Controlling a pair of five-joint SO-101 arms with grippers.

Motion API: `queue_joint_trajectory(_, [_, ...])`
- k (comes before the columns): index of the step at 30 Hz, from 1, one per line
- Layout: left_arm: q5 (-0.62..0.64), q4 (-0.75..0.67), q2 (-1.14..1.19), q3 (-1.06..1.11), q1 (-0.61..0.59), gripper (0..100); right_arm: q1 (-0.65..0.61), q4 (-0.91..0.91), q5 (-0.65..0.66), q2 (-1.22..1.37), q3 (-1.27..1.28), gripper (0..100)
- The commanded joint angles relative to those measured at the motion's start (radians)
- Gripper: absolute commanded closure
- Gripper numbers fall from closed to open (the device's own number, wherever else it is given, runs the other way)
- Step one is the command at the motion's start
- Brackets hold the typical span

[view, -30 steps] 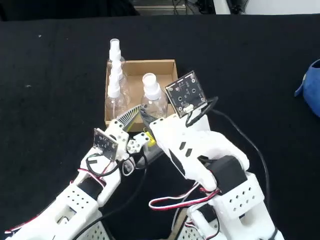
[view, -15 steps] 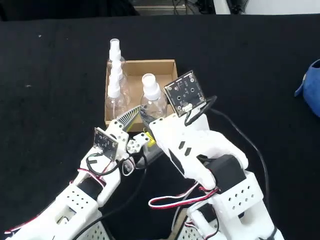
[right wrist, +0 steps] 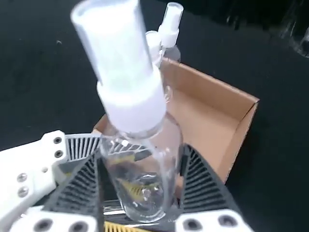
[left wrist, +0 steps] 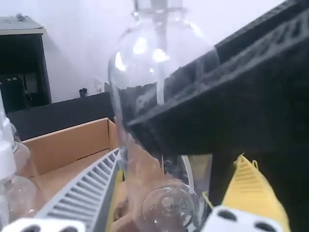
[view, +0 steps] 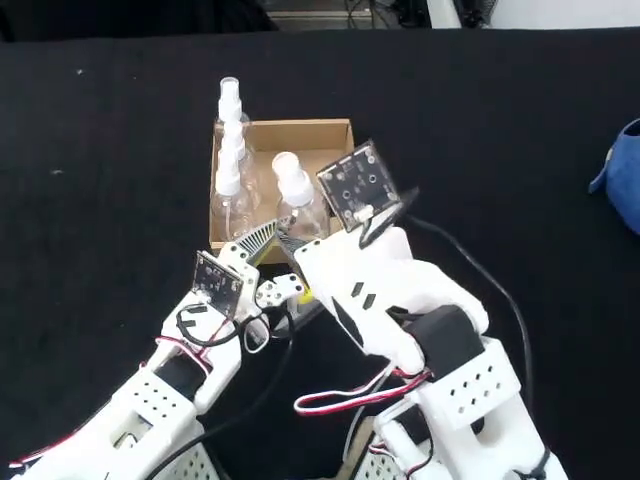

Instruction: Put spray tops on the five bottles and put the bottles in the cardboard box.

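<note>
The right claw [right wrist: 140,162], clenched on the capped bottle [view: 299,200], had swung it toward ten o'clock, above the box's [view: 330,128] six o'clock edge. Lowering it in looked like the next step. The left claw [left wrist: 178,159] gripped nothing; I could not tell whether it was opening.

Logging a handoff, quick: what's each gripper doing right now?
Left gripper: holding nothing; whether it is opening cannot be told.
Right gripper: closed, holding the spray bottle.

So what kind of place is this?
Probably a robot lab or workshop: two white robot arms with loose cables stand at a black-covered table, beside a cardboard box holding spray bottles.
</note>
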Motion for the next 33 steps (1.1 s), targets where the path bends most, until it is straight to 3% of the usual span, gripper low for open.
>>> queue_joint_trajectory(1, [0.005,0.005,-0.020,0.024,-0.004,78,0.077,-0.054,0.009,-0.035,0.010,98.8])
queue_joint_trajectory(9, [0.005,0.008,-0.020,0.024,0.001,78,0.264,-0.414,0.002,-0.028,0.196,98.8])
queue_joint_trajectory(18, [0.005,0.035,-0.020,0.024,0.005,78,0.275,-0.798,0.000,-0.024,0.340,98.8])
queue_joint_trajectory(22, [0.005,0.094,-0.020,0.024,0.036,79,0.276,-0.848,-0.025,-0.024,0.348,98.8])
queue_joint_trajectory(27, [0.000,0.167,-0.020,0.024,0.168,98,0.288,-0.852,-0.103,0.053,0.292,98.8])
queue_joint_trajectory(30, [-0.002,0.219,-0.020,0.024,0.252,94,0.287,-0.852,-0.104,0.157,0.243,98.8])
queue_joint_trajectory(33, [-0.002,0.264,-0.020,0.024,0.328,97,0.287,-0.852,-0.104,0.257,0.197,98.8])
